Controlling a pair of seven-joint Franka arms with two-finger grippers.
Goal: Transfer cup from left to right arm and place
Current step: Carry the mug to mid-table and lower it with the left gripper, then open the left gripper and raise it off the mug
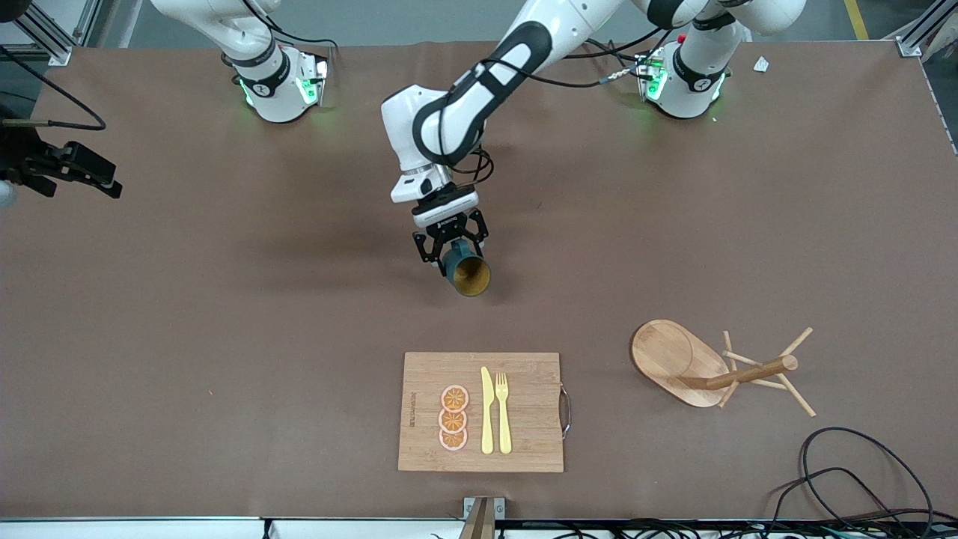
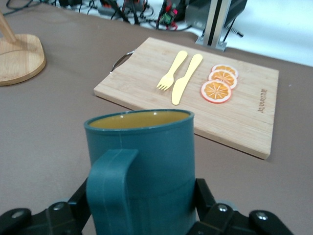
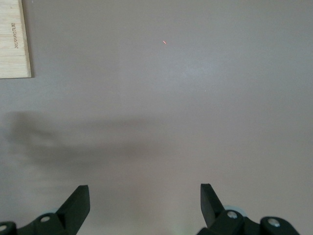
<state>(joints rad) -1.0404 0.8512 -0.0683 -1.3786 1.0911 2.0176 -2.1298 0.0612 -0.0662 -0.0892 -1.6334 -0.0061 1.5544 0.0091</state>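
My left gripper [image 1: 451, 243] is shut on the dark teal cup [image 1: 465, 271] and holds it in the air over the middle of the table. The cup lies tilted, with its amber inside facing the front camera. In the left wrist view the cup [image 2: 146, 161] fills the foreground, its handle toward the camera, and a black finger presses each side of it. My right gripper [image 1: 97, 178] hangs at the right arm's end of the table, apart from the cup. In the right wrist view this gripper [image 3: 145, 196] is open over bare brown table, with nothing between its fingers.
A wooden cutting board [image 1: 524, 442] lies near the front edge. On it are three orange slices [image 1: 453, 418], a yellow knife [image 1: 487, 412] and a yellow fork [image 1: 503, 413]. A wooden peg rack [image 1: 718, 370] lies toward the left arm's end. Black cables [image 1: 861, 479] coil at that front corner.
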